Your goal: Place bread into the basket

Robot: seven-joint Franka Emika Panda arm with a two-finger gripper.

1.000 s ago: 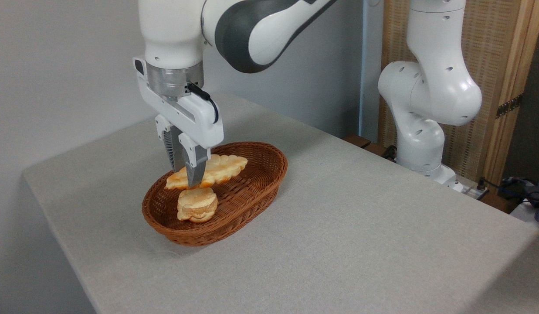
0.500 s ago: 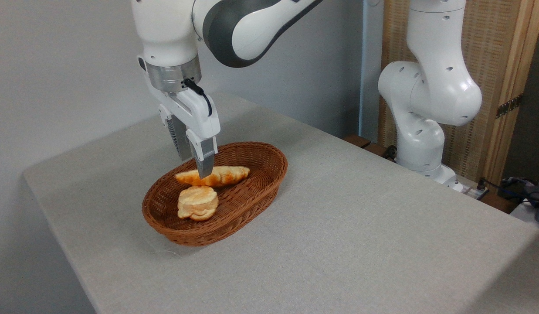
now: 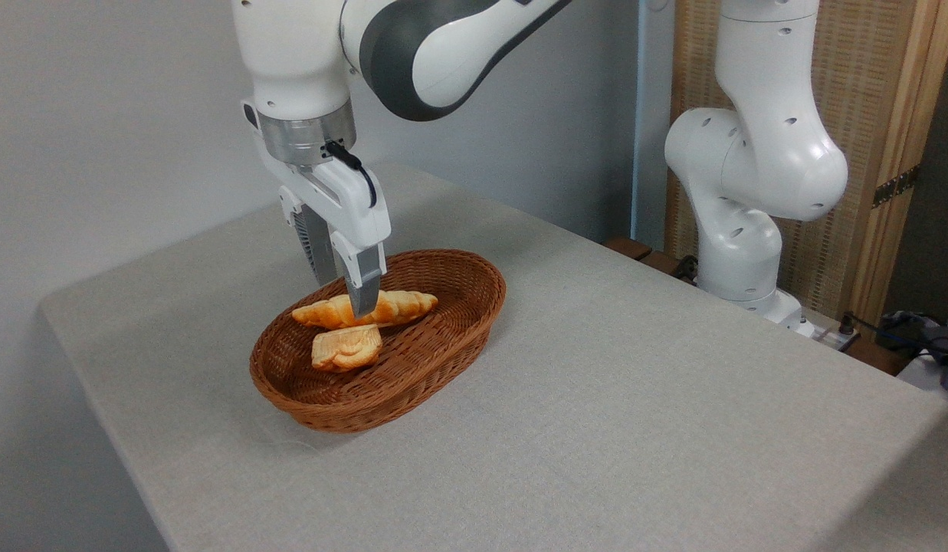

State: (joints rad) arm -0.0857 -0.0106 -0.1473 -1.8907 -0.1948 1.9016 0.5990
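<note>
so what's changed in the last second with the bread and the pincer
The pincer opened and moved a little sideways, and the bread it seemed to grip now lies flatter across the basket. The small bun tipped over. The fingers no longer clamp the bread. Basket and table stayed put.

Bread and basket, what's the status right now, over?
Gripper just above the bread, grip open. Bread lies inside the basket, beside a small bun. Nothing in the way.
</note>
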